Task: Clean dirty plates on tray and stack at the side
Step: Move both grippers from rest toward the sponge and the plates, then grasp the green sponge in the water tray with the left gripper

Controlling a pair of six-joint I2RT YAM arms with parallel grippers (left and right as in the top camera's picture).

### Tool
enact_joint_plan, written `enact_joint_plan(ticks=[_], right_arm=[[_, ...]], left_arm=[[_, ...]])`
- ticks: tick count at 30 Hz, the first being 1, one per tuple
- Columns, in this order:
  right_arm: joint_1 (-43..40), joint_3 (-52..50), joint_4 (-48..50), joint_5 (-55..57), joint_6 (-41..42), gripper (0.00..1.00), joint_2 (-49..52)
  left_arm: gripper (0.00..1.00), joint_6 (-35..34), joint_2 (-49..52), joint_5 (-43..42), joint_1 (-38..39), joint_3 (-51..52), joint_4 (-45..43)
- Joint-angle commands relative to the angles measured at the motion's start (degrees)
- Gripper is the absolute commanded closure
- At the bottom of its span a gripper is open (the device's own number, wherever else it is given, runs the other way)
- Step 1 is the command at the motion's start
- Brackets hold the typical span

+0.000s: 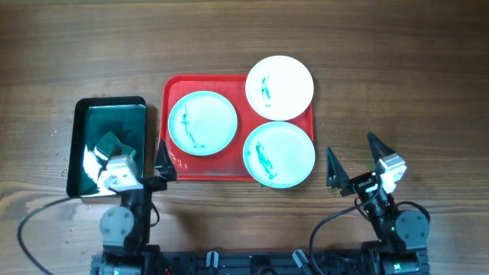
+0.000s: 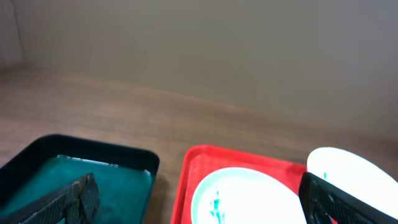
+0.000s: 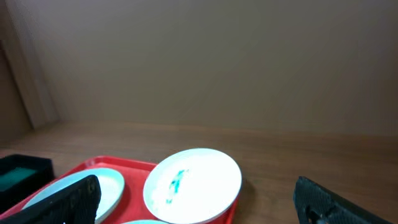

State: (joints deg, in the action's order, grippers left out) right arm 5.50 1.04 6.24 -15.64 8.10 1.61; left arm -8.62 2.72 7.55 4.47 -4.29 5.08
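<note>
Open end effectors (image 1: 130,164) (image 1: 354,155) near tray (image 1: 173,87) holding 3 smeared plates (image 1: 202,122) (image 1: 280,87) (image 1: 279,153).

Overhead view: fixed above, looking straight down on the table (image 1: 382,46). Left and right wrist views: low, close, both set at the near edge and facing the far edge. All three views share the red tray (image 2: 189,168) and white plate (image 3: 193,180).

Parked above the near edge of the tabletop, one arm toward each corner. At the left, holds the left gripper (image 1: 131,156) spread wide, dark fingers (image 2: 78,198) aimed at the far edge. At the right, holds the right gripper (image 1: 356,155) equally wide, angled slightly toward the left edge. Both empty.
</note>
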Motion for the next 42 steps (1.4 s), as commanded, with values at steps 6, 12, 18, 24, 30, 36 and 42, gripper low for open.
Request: enact_joint_plan(ticks=[6, 12, 18, 24, 30, 36, 42], right_arm=[[0.2, 28.8, -3.9, -9.8, 0.9, 0.00, 29.2], [0.2, 72.7, -43.8, -17.5, -6.9, 0.00, 66.2], [0.3, 84.7, -55.9, -21.7, -9.6, 0.00, 85.8], [14.8, 86.2, -53.2, -1.6, 0.8, 0.18, 96.5], [29.9, 87.2, -48.2, 14.8, 9.0, 0.30, 109.4], [33.7, 87.1, -42.8, 18.6, 10.0, 0.43, 117.7], [34.5, 87.1, -38.6, 18.6, 14.5, 0.56, 121.7]], left_arm=[[0.00, -3.3, 33.7, -2.3, 0.2, -41.1, 22.5], [0.00, -5.6, 60.4, -15.8, 0.2, -77.2, 50.7], [0.00, -5.6, 68.7, -21.9, 0.3, -79.3, 52.4], [0.00, -10.3, 71.9, -9.7, 0.2, -79.3, 51.6], [0.00, -19.0, 73.7, 2.5, -7.4, -79.3, 57.9], [0.03, -19.1, 82.0, 2.6, -17.4, -79.2, 62.4], [0.00, -18.8, 87.7, 2.6, -18.3, -79.2, 60.5]])
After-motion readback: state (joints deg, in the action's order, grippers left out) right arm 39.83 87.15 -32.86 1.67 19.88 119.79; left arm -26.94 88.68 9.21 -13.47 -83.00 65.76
